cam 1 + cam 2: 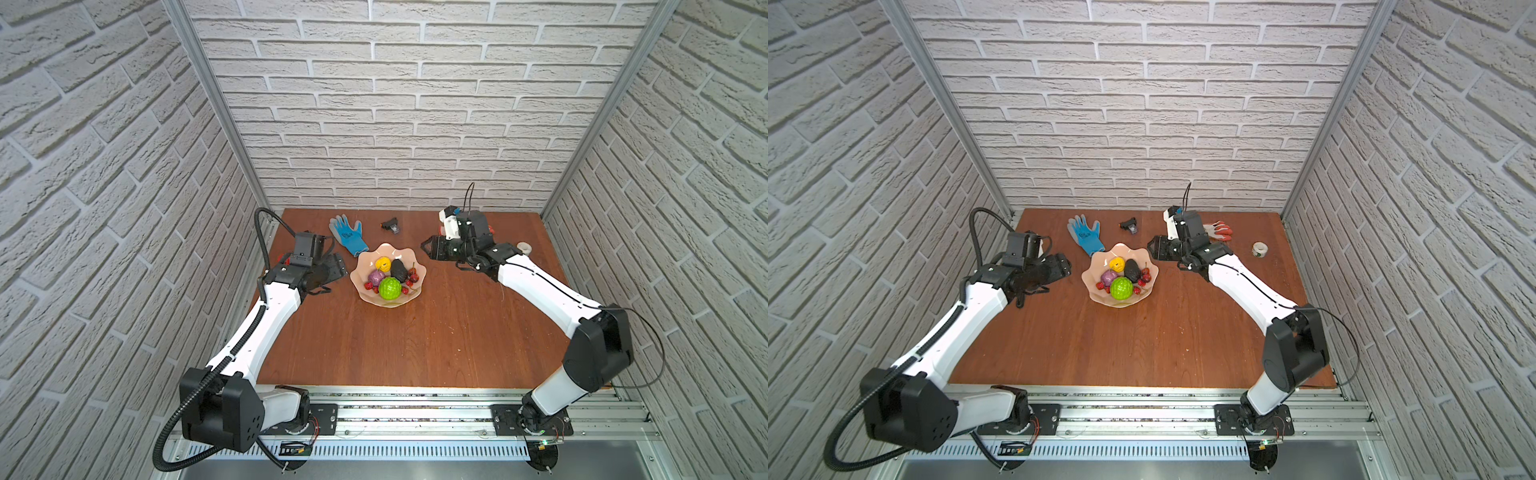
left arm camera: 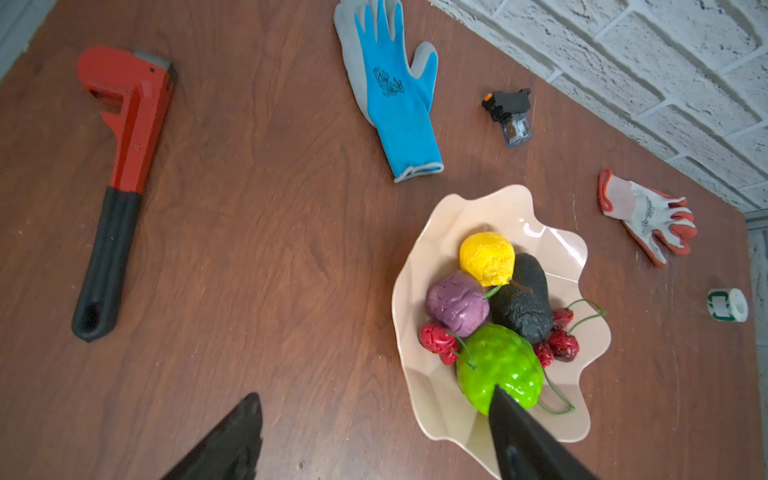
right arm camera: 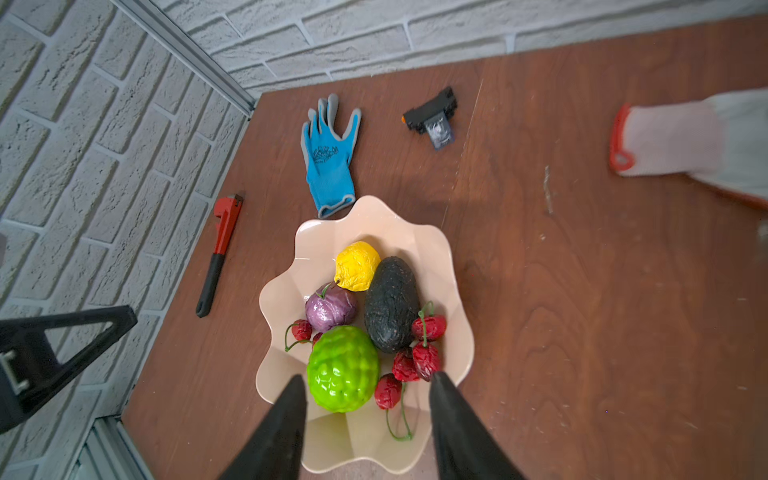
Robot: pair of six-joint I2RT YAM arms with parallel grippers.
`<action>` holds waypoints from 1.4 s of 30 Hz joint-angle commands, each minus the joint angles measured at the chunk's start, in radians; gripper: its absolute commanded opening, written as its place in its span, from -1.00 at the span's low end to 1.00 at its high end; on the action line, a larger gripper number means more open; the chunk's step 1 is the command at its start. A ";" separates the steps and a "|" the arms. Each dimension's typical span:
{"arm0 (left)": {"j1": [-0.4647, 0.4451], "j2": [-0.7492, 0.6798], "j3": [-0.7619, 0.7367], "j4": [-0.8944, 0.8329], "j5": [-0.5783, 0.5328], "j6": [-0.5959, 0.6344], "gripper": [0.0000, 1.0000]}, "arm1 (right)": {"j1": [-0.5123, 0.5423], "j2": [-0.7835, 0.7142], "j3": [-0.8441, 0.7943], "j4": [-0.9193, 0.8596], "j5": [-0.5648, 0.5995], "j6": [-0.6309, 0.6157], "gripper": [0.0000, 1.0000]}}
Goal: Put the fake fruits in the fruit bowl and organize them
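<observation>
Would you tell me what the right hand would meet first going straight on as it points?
The right hand would probably meet the cherries beside the green ball in the bowl; depth is unclear.

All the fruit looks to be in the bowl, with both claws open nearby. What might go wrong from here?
1. The cherries lie near the edge of the fruit bowl with looping stems. The open right claw could snag a stem while moving and drag a cherry out.
2. The left claw sits beside the fruit bowl, aimed toward the green ball. A forward nudge might roll it or shove the fruit bowl.
</observation>
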 commanded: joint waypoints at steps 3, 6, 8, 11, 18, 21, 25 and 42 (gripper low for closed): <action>0.046 0.058 0.046 0.054 -0.060 0.140 0.72 | -0.005 -0.179 -0.011 -0.066 0.244 -0.256 0.40; 0.068 0.071 0.024 0.121 -0.064 0.194 0.95 | -0.017 -0.284 -0.067 -0.052 0.394 -0.342 0.64; 0.073 0.048 -0.020 0.192 -0.094 0.228 0.96 | -0.030 -0.365 -0.181 0.078 0.422 -0.460 0.81; 0.071 -0.029 -0.157 0.377 -0.184 0.313 0.96 | -0.071 -0.446 -0.361 0.278 0.425 -0.596 0.99; 0.136 -0.135 -0.429 0.667 -0.278 0.454 0.96 | -0.353 -0.591 -0.695 0.501 0.392 -0.419 0.99; 0.143 -0.119 -0.536 0.859 -0.332 0.534 0.96 | -0.378 -0.583 -0.813 0.580 0.372 -0.410 0.99; 0.172 -0.014 -0.619 1.040 -0.322 0.558 0.96 | -0.381 -0.514 -0.920 0.711 0.359 -0.403 0.99; 0.249 0.314 -0.732 1.577 -0.213 0.543 0.96 | -0.398 -0.136 -1.013 1.120 0.237 -0.380 0.99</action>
